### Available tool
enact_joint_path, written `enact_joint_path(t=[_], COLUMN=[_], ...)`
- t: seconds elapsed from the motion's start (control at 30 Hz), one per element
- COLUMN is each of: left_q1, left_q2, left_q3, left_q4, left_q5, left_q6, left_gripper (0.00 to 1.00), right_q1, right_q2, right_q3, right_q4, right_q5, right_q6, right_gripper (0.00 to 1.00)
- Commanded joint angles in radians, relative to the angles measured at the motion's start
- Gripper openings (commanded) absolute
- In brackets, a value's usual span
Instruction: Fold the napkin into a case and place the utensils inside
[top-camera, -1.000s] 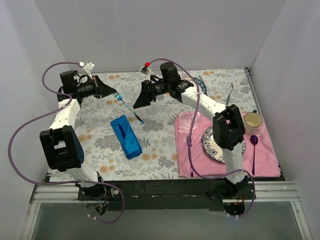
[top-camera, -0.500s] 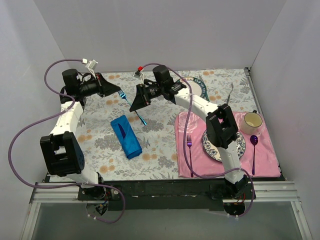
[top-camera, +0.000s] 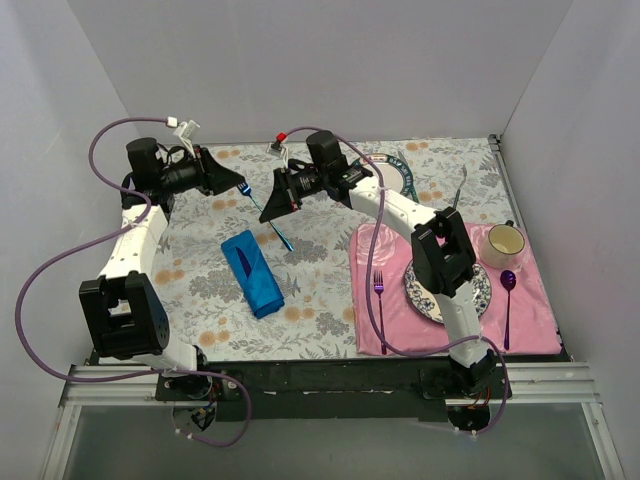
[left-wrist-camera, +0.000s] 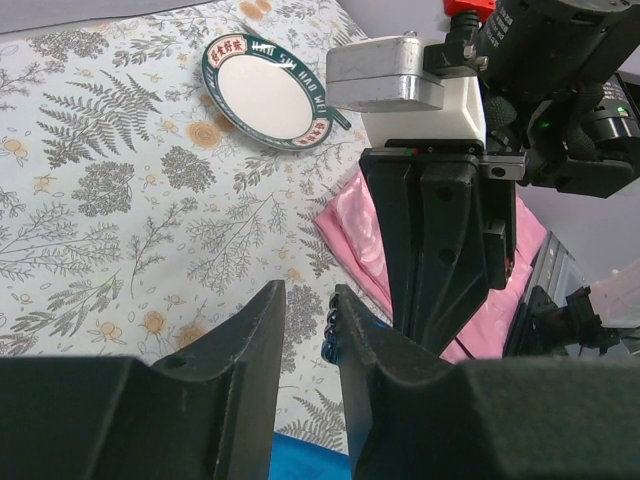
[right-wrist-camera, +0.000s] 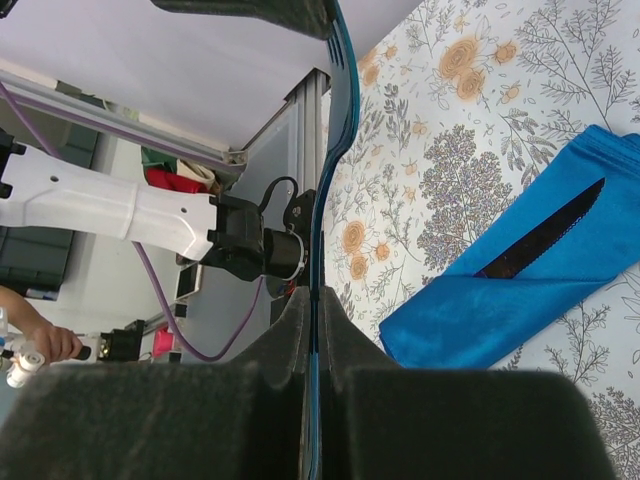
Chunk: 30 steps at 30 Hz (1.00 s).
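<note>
The napkin (top-camera: 252, 272) lies folded into a narrow blue case on the floral cloth, with the dark purple knife (top-camera: 244, 262) tucked in it. Both show in the right wrist view too: the napkin (right-wrist-camera: 540, 285) and the knife (right-wrist-camera: 545, 235). The light-blue fork (top-camera: 283, 238) hangs in the air above the table. My right gripper (top-camera: 268, 208) (right-wrist-camera: 313, 300) is shut on the fork (right-wrist-camera: 335, 120) at its handle. At the tine end my left gripper (top-camera: 240, 186) (left-wrist-camera: 308, 292) stands open, the fork (left-wrist-camera: 332, 335) resting against one finger.
A white plate with a green rim (top-camera: 397, 172) (left-wrist-camera: 262, 92) sits at the back. The pink placemat (top-camera: 455, 325) at the right carries a patterned plate (top-camera: 447, 285), a magenta fork (top-camera: 379, 300), a purple spoon (top-camera: 508, 300) and a cup (top-camera: 505, 241). A silver utensil (top-camera: 460, 187) lies behind it.
My right gripper moved left to the fork and shut on its handle. My left gripper, which was holding the tine end, has opened.
</note>
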<state>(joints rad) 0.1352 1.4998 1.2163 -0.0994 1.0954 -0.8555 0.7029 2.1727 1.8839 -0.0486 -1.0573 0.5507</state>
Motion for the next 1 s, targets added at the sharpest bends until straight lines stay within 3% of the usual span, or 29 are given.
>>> enact_joint_path(t=[0.0, 0.2, 0.37, 0.4, 0.43, 0.47, 0.57, 0.73, 0.97], left_q1=[0.000, 0.000, 0.001, 0.000, 0.000, 0.001, 0.027, 0.107, 0.185], left_q2=[-0.036, -0.041, -0.029, -0.027, -0.024, -0.021, -0.001, 0.088, 0.304], left_q3=[-0.003, -0.006, -0.004, -0.001, 0.000, 0.002, 0.003, 0.060, 0.254], left_q4=[-0.040, -0.048, -0.048, -0.048, -0.049, -0.045, -0.034, -0.068, -0.365], left_q5=[-0.012, 0.009, 0.037, 0.038, 0.040, 0.032, 0.032, 0.107, 0.224], left_q6=[0.042, 0.050, 0.032, 0.029, 0.026, 0.015, 0.013, 0.093, 0.366], left_gripper=[0.24, 0.02, 0.00, 0.00, 0.00, 0.00, 0.00, 0.00, 0.00], right_q1=[0.004, -0.002, -0.006, -0.008, -0.008, -0.011, -0.020, -0.066, -0.126], right_q2=[-0.040, -0.042, -0.037, -0.036, -0.033, -0.034, -0.040, -0.063, -0.120], right_q3=[-0.009, -0.023, -0.034, -0.032, -0.032, -0.032, -0.034, -0.031, -0.089], right_q4=[0.039, 0.085, 0.128, 0.131, 0.141, 0.142, 0.133, 0.050, -0.115], right_q5=[-0.018, -0.021, -0.030, -0.038, -0.044, -0.047, -0.041, -0.006, 0.022], right_q6=[0.009, 0.031, 0.067, 0.078, 0.081, 0.084, 0.075, -0.041, -0.182], right_gripper=[0.01, 0.01, 0.01, 0.05, 0.20, 0.49, 0.93, 0.99, 0.99])
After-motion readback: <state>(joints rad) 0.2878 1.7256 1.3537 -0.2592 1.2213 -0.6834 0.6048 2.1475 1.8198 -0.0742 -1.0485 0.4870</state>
